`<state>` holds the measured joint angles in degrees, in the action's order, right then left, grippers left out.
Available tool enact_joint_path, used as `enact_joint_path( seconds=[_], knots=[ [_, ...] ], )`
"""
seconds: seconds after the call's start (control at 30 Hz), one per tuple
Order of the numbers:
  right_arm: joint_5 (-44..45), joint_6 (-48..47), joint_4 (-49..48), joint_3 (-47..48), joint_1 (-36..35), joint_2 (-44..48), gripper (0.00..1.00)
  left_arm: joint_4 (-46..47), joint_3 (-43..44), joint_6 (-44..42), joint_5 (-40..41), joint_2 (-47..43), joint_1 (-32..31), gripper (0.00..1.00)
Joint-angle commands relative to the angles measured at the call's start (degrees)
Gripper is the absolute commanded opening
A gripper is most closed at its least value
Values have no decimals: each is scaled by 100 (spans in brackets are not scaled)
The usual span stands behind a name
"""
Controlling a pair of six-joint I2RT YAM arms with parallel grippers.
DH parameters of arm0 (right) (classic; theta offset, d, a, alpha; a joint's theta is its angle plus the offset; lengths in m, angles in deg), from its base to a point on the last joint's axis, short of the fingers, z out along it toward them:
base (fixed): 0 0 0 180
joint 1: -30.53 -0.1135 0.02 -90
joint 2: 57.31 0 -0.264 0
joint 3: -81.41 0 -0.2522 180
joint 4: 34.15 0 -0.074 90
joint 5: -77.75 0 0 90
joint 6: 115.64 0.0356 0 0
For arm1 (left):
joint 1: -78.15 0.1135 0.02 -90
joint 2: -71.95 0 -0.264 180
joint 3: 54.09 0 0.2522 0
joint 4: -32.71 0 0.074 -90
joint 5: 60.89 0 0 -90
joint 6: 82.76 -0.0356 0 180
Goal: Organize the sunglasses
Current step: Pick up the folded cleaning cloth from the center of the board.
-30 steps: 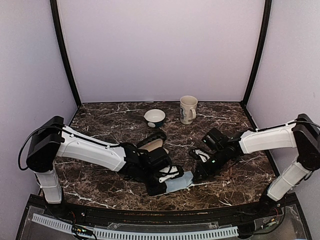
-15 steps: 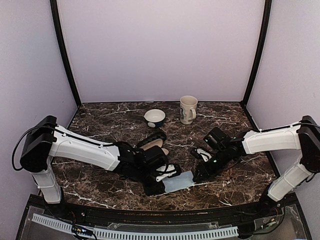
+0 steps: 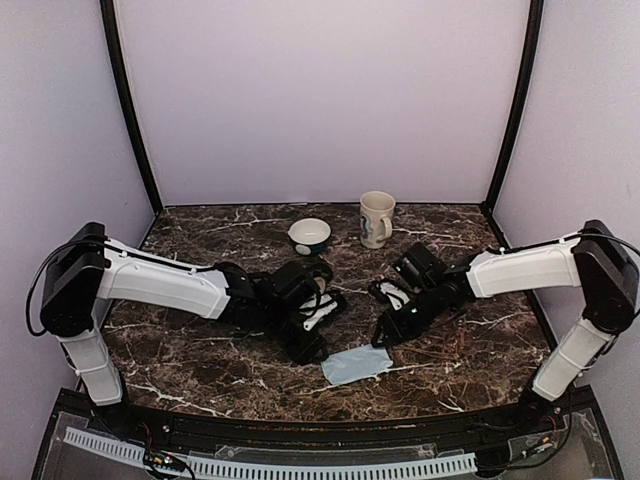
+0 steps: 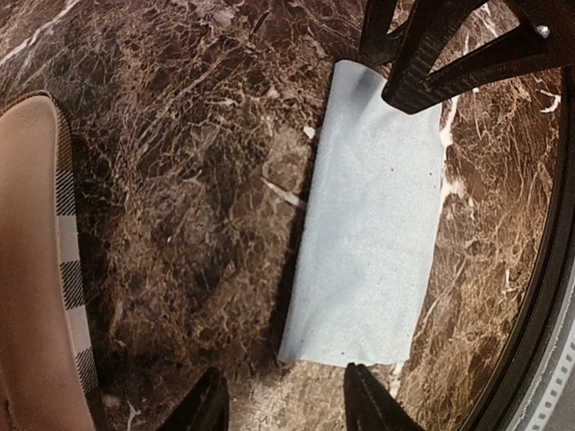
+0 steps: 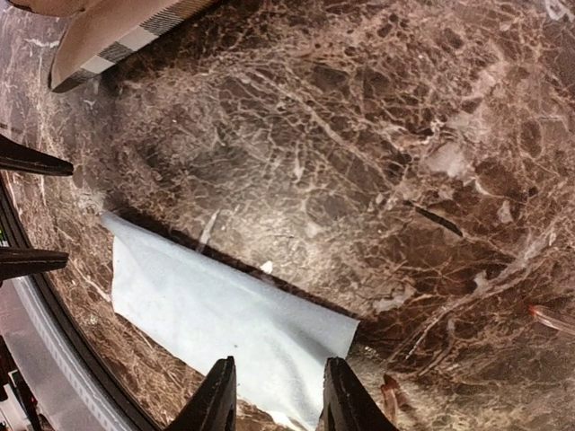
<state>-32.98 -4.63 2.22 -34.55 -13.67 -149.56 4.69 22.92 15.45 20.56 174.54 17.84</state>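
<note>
A light blue cloth lies flat on the marble near the table's front edge. My left gripper stands open just off the cloth's left end, nothing between its fingers. From the right, my open right gripper hovers over the cloth's other end. An open checkered case with a tan inside sits behind the left gripper, partly covered by that arm. The sunglasses do not show clearly in any view.
A cream mug and a small white bowl stand at the back of the table. The black front rim runs close in front of the cloth. Purple walls close in the sides and back.
Both grippers have opened and let go of the cloth, then drawn back and away from it. The cloth now lies flat by itself.
</note>
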Motion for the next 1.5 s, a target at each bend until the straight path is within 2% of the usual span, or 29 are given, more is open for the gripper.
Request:
enact_joint_path(
  seconds=[0.0, 0.37, 0.63, 0.93, 1.27, 1.47],
  knots=[
    [35, -171, -226, 160, 58, -230, 35, 96, 71, 178, -218, 113, 59, 45],
    [113, -263, -312, 167, 148, -370, 35, 29, 247, 159, -306, 430, 64, 43],
    [329, -298, -267, 136, 190, -126, 35, -19, 311, 178, -349, 556, 68, 35],
    [263, -470, -485, 70, 246, -438, 34, -2, 311, 195, -407, 605, 64, 29],
    [-52, -450, -729, -220, 247, -541, 30, 63, 221, 264, -516, 614, 64, 21],
    [-153, -440, -785, -344, 246, -507, 26, 94, 181, 301, -558, 631, 64, 19]
  ],
)
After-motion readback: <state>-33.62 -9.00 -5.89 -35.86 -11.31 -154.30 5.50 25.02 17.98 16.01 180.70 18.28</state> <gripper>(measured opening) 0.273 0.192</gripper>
